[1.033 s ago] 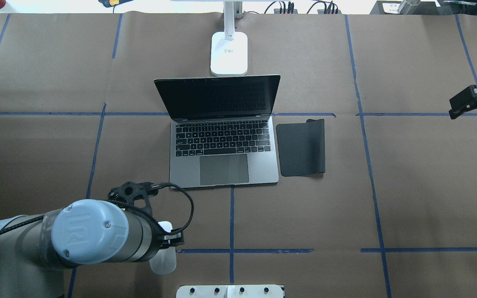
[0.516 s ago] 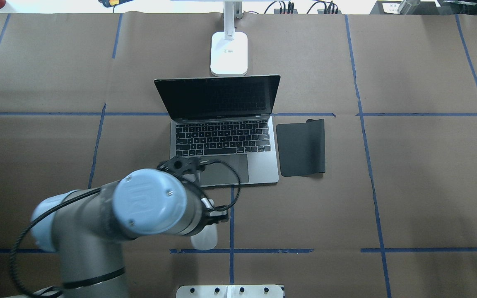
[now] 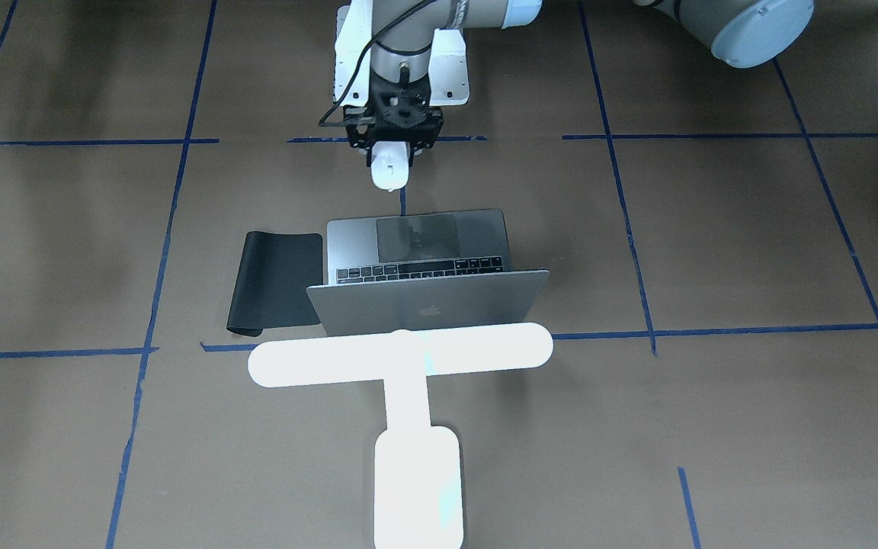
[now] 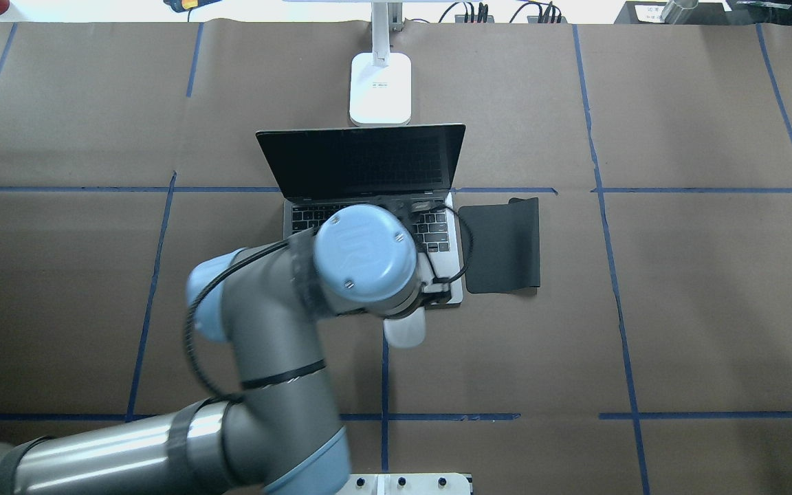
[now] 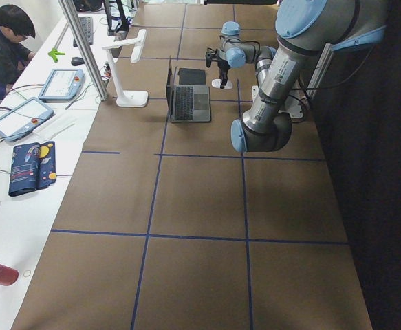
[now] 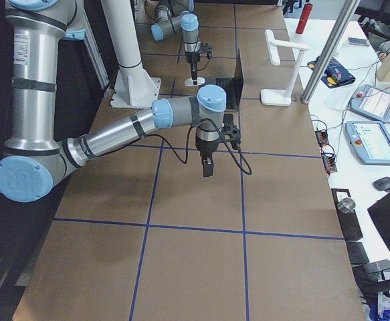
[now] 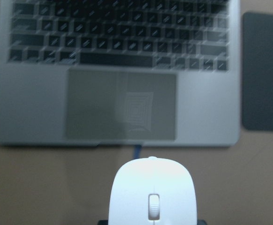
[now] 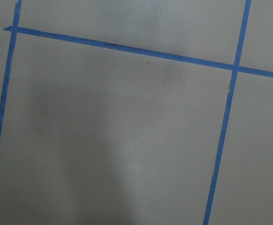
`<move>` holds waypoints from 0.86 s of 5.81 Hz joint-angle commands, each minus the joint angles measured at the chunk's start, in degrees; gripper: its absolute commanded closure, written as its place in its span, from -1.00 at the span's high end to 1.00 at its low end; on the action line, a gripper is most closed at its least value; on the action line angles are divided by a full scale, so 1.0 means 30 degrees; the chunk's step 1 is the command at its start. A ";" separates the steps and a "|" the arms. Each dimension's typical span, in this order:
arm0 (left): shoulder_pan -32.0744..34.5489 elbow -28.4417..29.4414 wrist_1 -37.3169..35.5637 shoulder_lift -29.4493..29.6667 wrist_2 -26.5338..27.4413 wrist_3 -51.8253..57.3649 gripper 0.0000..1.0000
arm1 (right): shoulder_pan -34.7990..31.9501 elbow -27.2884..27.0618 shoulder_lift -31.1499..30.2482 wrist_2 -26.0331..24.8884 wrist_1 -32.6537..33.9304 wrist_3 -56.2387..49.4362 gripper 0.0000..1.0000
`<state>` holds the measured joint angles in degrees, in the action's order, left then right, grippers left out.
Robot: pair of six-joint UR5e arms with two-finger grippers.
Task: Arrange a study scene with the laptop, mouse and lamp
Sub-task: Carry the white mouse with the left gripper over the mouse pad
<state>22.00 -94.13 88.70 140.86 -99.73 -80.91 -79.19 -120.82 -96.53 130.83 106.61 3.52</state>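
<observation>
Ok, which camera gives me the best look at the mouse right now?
The left wrist view: the mouse fills its lower centre, scroll wheel plain, laptop just beyond. The front-facing view shows it small in the left gripper; overhead the arm hides most of it; side views show a speck; right wrist, nothing.

In the overhead view the left arm covers the trackpad and most keys of the laptop (image 4: 361, 161). Of the mouse (image 4: 404, 335) only one rounded end shows there. The lamp (image 4: 380, 89) is cut by the top edge, so its head is out of frame. The left tool (image 3: 392, 149) shows in the front-facing view, where it hides the rear of the mouse. In the left wrist view the keys are blurred, and the black pad (image 7: 264, 70) is cut by the right edge. The right tool (image 6: 206, 167) appears only in the exterior right view, too small to tell how its jaws stand.
</observation>
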 commanded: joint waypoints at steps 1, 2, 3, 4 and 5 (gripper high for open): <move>0.0752 0.5711 0.2244 0.3940 -0.0008 0.0279 -0.99 | -0.0233 0.0283 -0.0079 0.0189 0.0000 -0.0353 1.00; 0.0725 0.7453 0.3295 0.4920 -0.0037 0.0251 -0.99 | -0.0262 0.0574 -0.0050 0.0364 0.0000 -0.0353 1.00; 0.0754 1.0168 0.5278 0.6061 -0.0008 0.0221 -0.99 | -0.0379 0.0635 -0.0078 0.0395 -0.0058 -0.0382 1.00; 0.0841 1.1936 0.6139 0.6826 -0.0008 0.0337 -0.98 | -0.0438 0.0636 -0.0079 0.0453 -0.0087 -0.0382 1.00; 0.0871 1.2649 0.6902 0.6892 0.0021 0.0367 -0.96 | -0.0438 0.0752 -0.0050 0.0454 -0.0087 -0.0382 1.00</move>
<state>24.48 -59.38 106.89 160.64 -99.73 -79.94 -80.44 -118.83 -96.74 132.13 106.38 2.38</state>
